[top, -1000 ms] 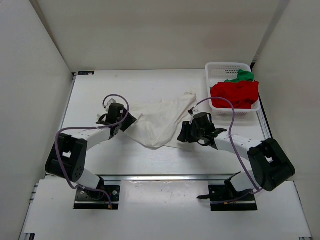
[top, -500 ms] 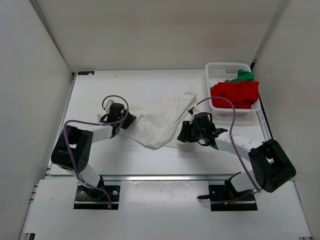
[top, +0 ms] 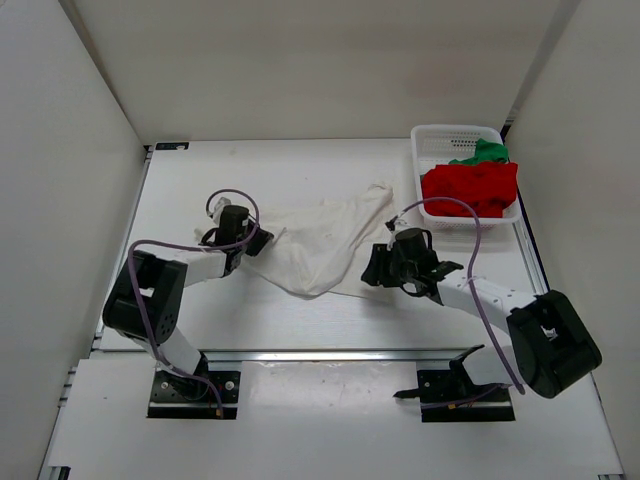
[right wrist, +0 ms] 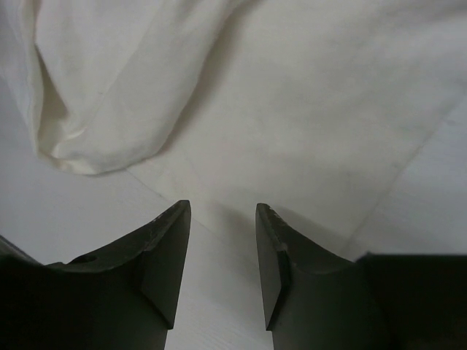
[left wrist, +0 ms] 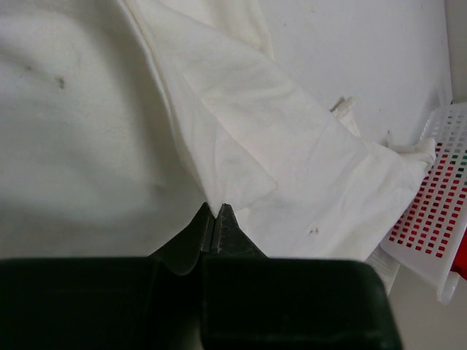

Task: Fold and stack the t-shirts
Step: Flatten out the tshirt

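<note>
The cream-white t-shirt point(top: 325, 240) lies crumpled and spread in the middle of the table. My left gripper point(top: 258, 243) sits at its left edge. In the left wrist view the left gripper point(left wrist: 215, 209) is shut, with a folded corner of the cream-white t-shirt point(left wrist: 292, 153) pinched at its tips. My right gripper point(top: 372, 270) is low at the shirt's right lower edge. Seen from the right wrist, the right gripper point(right wrist: 222, 211) is open, with the cloth point(right wrist: 292, 109) just ahead of its fingers and nothing between them. The red t-shirt point(top: 470, 188) and the green t-shirt point(top: 485, 153) lie bunched in the basket.
A white mesh basket point(top: 430, 132) stands at the table's back right corner, and its wall point(left wrist: 430, 219) shows past the cream cloth in the left wrist view. White walls enclose the table on the left, back and right.
The left gripper has closed on the shirt's left edge. The right arm has shifted a little to the right, its jaws slightly wider. The shirt has barely moved.
</note>
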Controlling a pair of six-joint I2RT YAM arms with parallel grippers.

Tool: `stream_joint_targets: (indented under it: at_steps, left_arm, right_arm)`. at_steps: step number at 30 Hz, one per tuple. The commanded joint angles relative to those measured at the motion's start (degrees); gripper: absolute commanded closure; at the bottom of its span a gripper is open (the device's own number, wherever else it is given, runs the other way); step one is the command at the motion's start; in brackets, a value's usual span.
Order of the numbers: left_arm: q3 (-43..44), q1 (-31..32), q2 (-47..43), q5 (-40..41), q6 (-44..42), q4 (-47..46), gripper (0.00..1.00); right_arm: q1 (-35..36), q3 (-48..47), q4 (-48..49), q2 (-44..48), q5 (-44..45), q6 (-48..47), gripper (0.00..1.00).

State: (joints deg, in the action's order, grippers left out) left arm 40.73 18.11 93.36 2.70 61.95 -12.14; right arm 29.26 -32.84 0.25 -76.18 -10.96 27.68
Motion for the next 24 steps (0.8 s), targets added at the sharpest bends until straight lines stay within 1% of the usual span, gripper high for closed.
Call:
stream_joint_targets:
  at_steps: [1, 3, 6, 9, 10, 11, 13, 16, 18, 20, 21, 22, 24]
  left_arm:
    - [-1.17, -1.06, -6.08, -1.46, -2.53, 0.01, 1.00]
    - [-2.23, -2.98, -9.93, -4.87, -4.81, 0.62, 1.00]
    - [-3.81, -5.71, -14.94, -9.37, -8.94, 4.58, 1.00]
    - [-4.69, -6.85, -19.86, -11.92, -15.00, 11.95, 1.00]
    - [-6.00, -7.47, -21.97, -12.36, -15.89, 12.14, 1.00]
    - [-6.54, -8.00, -22.78, -12.80, -16.86, 15.19, 1.00]
    - [-8.99, -9.49, -26.46, -13.59, -18.87, 17.93, 1.00]
    - [-11.45, -11.86, -30.15, -15.17, -21.61, 21.71, 1.00]
    - [-11.63, -12.48, -32.00, -15.27, -24.06, 24.00, 1.00]
    - [-11.29, -12.83, -34.11, -15.27, -25.29, 26.28, 1.00]
    - [-11.11, -12.84, -34.56, -15.27, -25.74, 27.07, 1.00]
    - [-10.50, -12.66, -35.26, -15.62, -26.53, 27.78, 1.00]
    - [-8.75, -11.70, -35.53, -15.36, -27.32, 29.53, 1.00]
  right_arm:
    - [-1.92, 1.99, -2.62, 3.49, 5.15, 1.14, 0.60]
    - [-3.23, 2.87, -5.77, 5.51, 7.78, 1.41, 0.59]
    - [-2.80, 3.31, -10.87, 8.23, 14.19, 1.24, 0.56]
    - [-2.71, 2.35, -15.18, 8.16, 16.14, 1.32, 0.57]
    - [-2.54, 2.08, -16.93, 7.72, 16.93, 1.06, 0.57]
    - [-2.01, 2.17, -16.78, 7.72, 17.20, 0.97, 0.57]
    - [-0.70, 1.21, -18.70, 6.58, 15.98, 1.66, 0.57]
    - [2.99, 0.59, -19.41, 4.04, 16.67, 2.11, 0.57]
    - [3.35, 0.24, -19.41, 2.98, 15.37, 2.55, 0.57]
    - [3.62, -0.47, -18.27, 0.79, 14.74, 2.64, 0.58]
    - [3.96, -0.73, -18.09, 0.51, 14.74, 2.29, 0.59]
    - [3.71, -1.87, -17.92, -0.80, 14.91, 1.85, 0.66]
    - [3.09, -2.75, -17.57, -2.82, 14.74, 1.68, 0.85]
